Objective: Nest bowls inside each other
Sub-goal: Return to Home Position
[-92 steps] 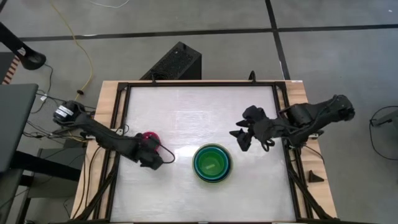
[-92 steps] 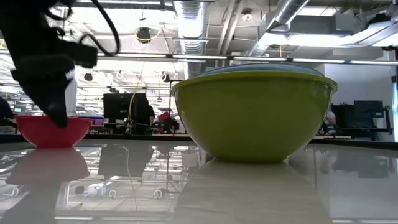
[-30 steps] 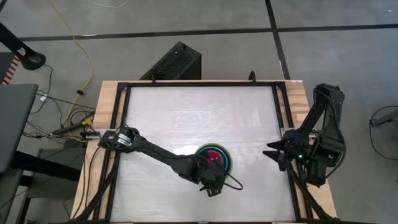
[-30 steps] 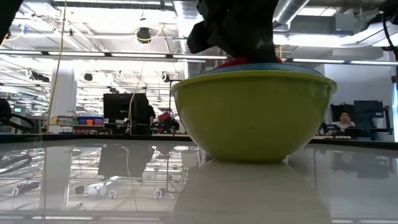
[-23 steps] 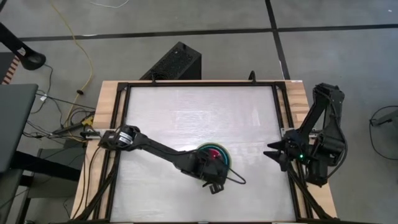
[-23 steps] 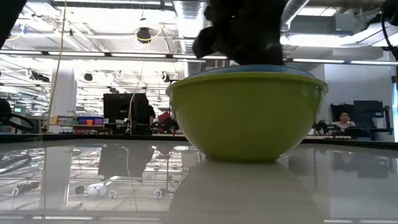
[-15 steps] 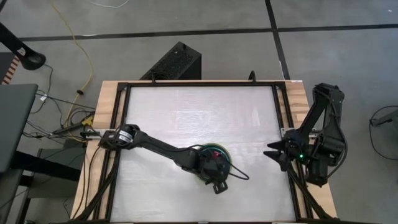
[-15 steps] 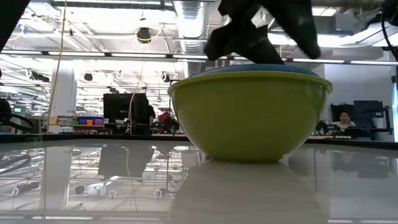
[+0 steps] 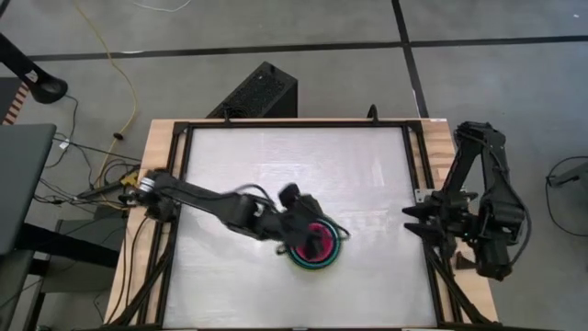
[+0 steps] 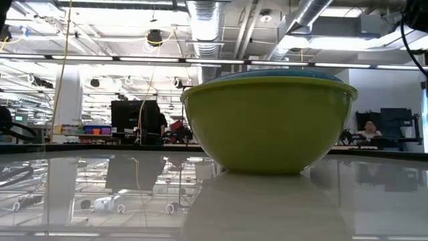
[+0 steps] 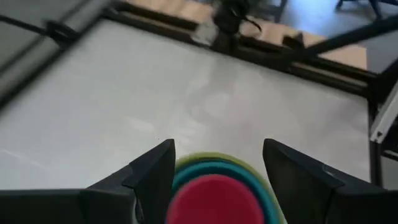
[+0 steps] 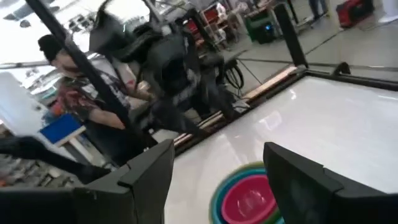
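Note:
The bowls stand nested in one stack on the table, right of its middle toward the near edge. The small magenta-red bowl sits innermost, ringed by the teal bowl and the olive-green rim. In the low view the large olive-green bowl rests on its base, with the light blue rim just above its edge. My left gripper hangs open above the stack and clear of it. My right gripper stands open at the table's right edge, pointing at the stack.
A black frame rail runs round the white table. Bare tabletop lies to the far side and left of the stack. A person stands beyond the table in the right wrist view. A black box sits on the floor behind.
My left gripper has opened and let go of the magenta-red bowl, which now sits inside the stack. The gripper has then risen out of the low view and is now above the stack. My right arm's wrist has turned at the right edge.

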